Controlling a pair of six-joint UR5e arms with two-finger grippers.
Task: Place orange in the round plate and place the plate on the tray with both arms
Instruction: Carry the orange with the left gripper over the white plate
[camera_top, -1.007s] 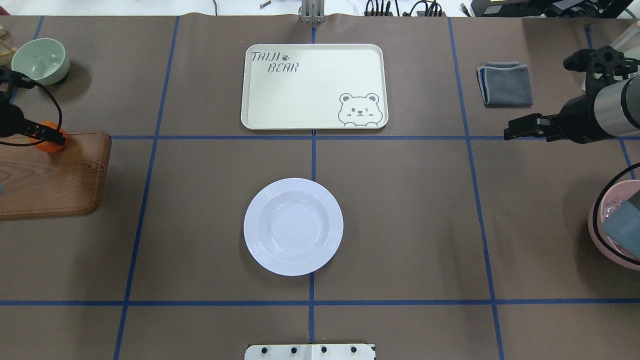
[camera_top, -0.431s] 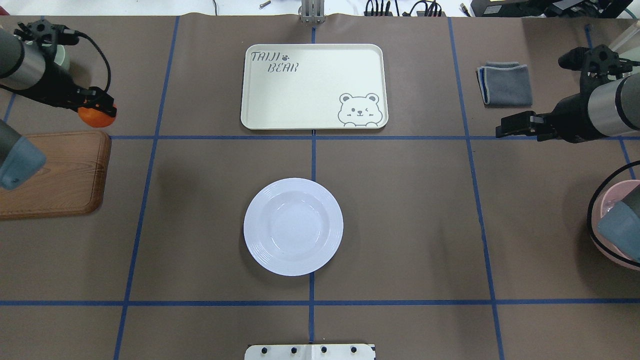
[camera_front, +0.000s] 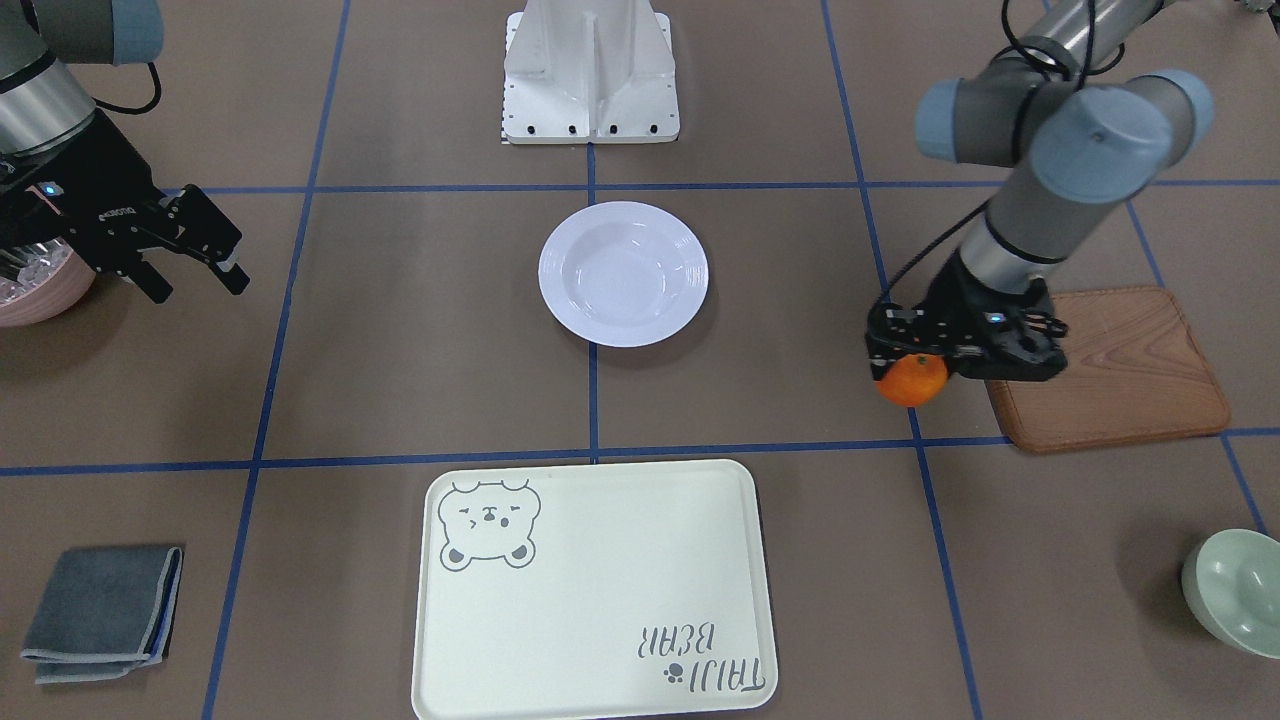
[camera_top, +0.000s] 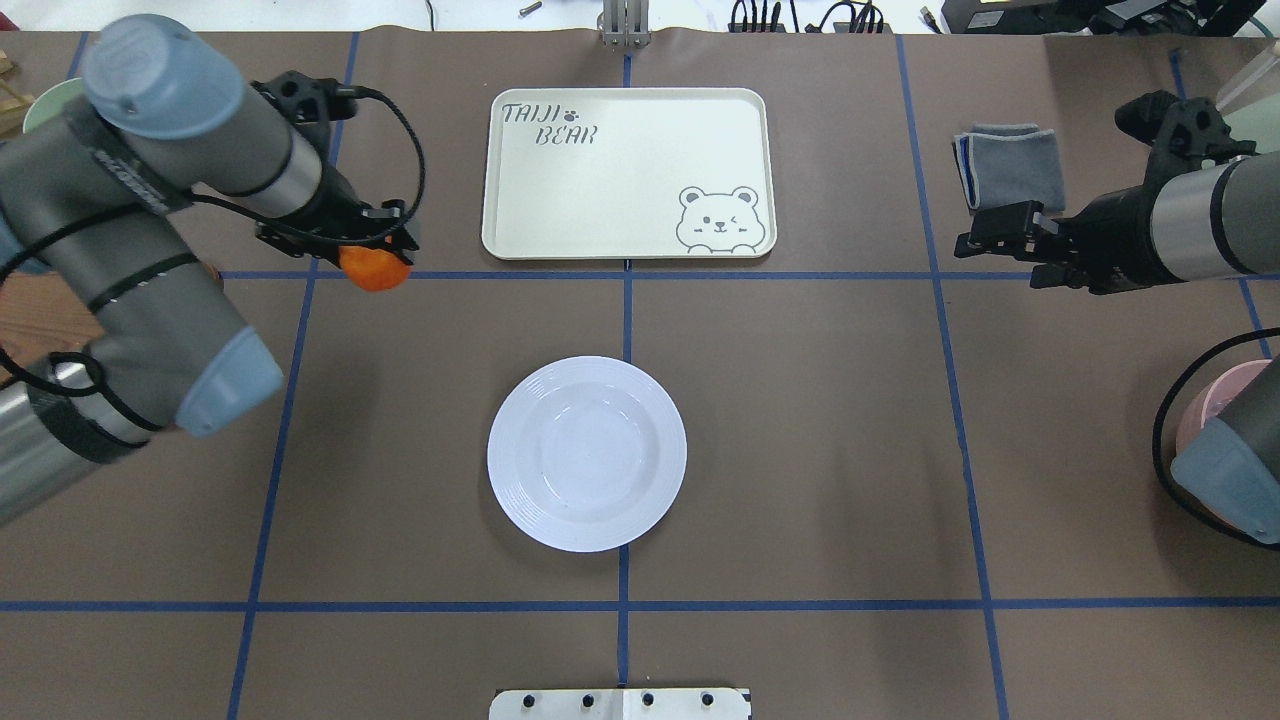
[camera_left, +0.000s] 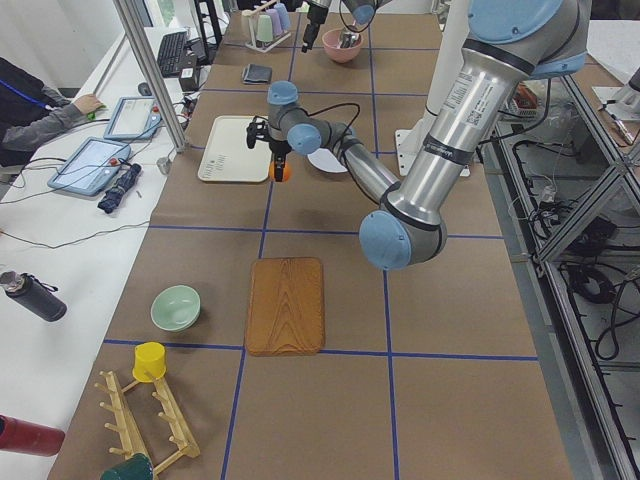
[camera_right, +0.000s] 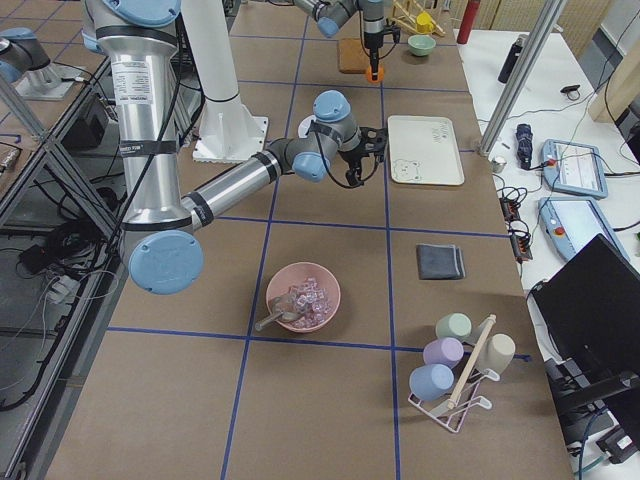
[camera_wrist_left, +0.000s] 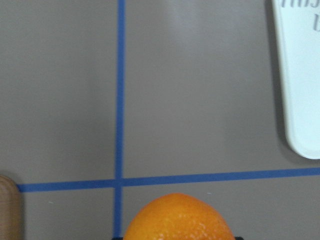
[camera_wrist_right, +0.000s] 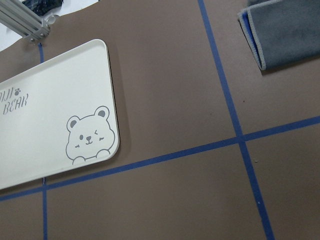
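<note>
1. Left end effector (camera_top: 378, 250) is closed on the orange (camera_top: 375, 268), which is held up off the table (camera_top: 800, 450). Most of the orange hangs below the fingers.
2. The right end effector (camera_front: 198, 284) is open, and nothing is held in it. It is seen near the grey cloth (camera_top: 1010, 168), well apart from the round plate (camera_top: 587, 453).
3. The round plate is empty and lies in the middle of the table. The tray (camera_top: 625, 175) is empty too, and a bare strip of table is left between the two.
4. The orange could be dropped on the way, because only its top seems to be gripped.
5. If the orange is let go too high, or over the plate's sloped rim, it could bounce or roll out, since it is round.
6. Later, the shiny plate could slip. If one side is lifted first, the plate would tip and the orange could roll off.
7. The tray's corner is just beside the orange, so it could be bumped if the arm is swung wide.
8. Open table is seen between the orange and the plate. Nothing is found in the way.
</note>
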